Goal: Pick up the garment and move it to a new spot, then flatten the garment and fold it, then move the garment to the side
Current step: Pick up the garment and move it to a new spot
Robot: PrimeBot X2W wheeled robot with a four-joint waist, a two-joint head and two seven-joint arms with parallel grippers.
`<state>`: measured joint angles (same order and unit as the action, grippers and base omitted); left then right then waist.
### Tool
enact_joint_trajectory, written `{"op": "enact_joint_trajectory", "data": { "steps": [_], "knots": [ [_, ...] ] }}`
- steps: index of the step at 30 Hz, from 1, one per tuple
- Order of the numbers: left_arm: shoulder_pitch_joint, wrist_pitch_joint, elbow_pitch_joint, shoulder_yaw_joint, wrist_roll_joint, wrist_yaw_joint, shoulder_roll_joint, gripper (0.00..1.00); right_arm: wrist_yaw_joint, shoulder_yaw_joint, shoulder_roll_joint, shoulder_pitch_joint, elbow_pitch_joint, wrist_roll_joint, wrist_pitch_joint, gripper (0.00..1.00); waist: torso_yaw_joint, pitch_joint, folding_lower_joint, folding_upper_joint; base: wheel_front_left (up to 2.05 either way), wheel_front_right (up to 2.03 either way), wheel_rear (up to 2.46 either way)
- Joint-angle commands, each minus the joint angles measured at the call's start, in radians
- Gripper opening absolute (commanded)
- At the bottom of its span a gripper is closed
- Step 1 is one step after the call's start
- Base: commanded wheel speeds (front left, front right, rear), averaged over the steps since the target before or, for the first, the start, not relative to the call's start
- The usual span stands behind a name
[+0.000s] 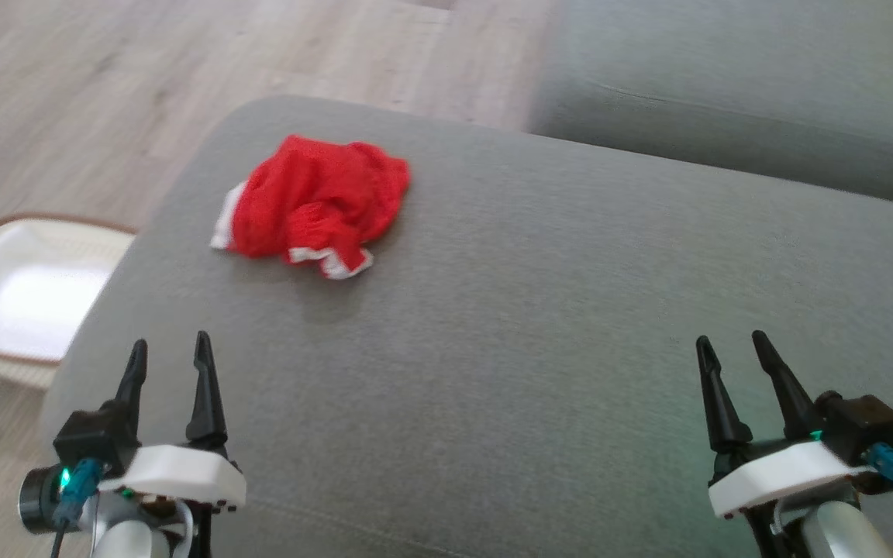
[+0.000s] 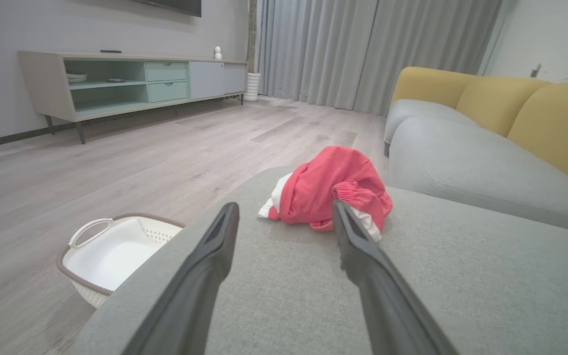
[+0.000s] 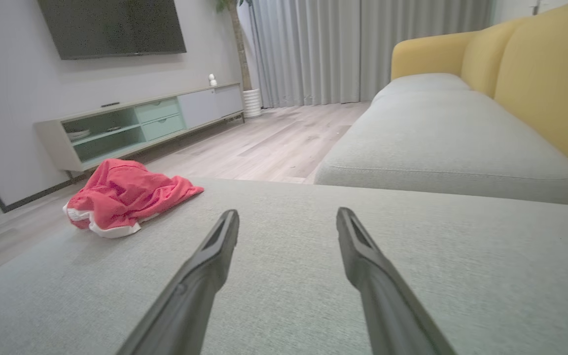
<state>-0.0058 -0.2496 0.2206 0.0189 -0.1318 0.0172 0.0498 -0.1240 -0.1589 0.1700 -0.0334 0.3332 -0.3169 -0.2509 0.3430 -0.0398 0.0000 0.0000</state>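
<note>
**Garment near the cushion's edge, both arms empty**

The red garment (image 1: 311, 205) lies in a crumpled heap on the grey cushion (image 1: 532, 325), towards its 11 o'clock corner in the head view, with white trim (image 1: 338, 266) showing along the near and left folds. Both grippers hover low over the near part of the cushion, well apart from the heap. The left gripper (image 1: 170, 342) sits at 7 o'clock, with the garment at about 1 o'clock from it. The right gripper (image 1: 729, 339) sits at 5 o'clock, with the garment off at 10 o'clock. On each, the fingers are spread wide and hold nothing. A white basket (image 1: 59, 221) stands on the floor (image 1: 67, 93) at 9 o'clock, beside the cushion.

The pick-up has not begun, and the risks are probably these:

- **Pushing it off:** the heap is close to the rounded far-left edge. A reach that shoves rather than pinches could send it over onto the floor.
- **Thin grab:** the folds hide how the layers lie. Pinching one loose layer would likely let the rest trail and twist, which makes flattening harder.
- **Too deep:** the cushion is soft, so fingers coming down too far could nip the upholstery along with the cloth.
- **Snagging:** the fabric looks knitted, so the pointed tips may catch in it.
</note>
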Motion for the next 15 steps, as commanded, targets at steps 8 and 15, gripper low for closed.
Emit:
{"op": "enact_joint_trajectory", "data": {
  "steps": [8,15],
  "knots": [
    [-0.052,-0.012,-0.038,-0.045,0.013,-0.007,0.008,1.0,-0.007,-0.036,0.002,-0.043,-0.012,-0.009,-0.011,1.0,0.076,0.002,0.0,0.0,0.0,0.0,0.0],
    [-0.081,-0.012,-0.015,-0.033,0.015,-0.02,0.011,1.0,-0.007,-0.041,0.002,-0.054,-0.033,-0.007,-0.011,1.0,0.063,0.011,0.0,0.0,0.0,0.0,0.0]
  ]
}}
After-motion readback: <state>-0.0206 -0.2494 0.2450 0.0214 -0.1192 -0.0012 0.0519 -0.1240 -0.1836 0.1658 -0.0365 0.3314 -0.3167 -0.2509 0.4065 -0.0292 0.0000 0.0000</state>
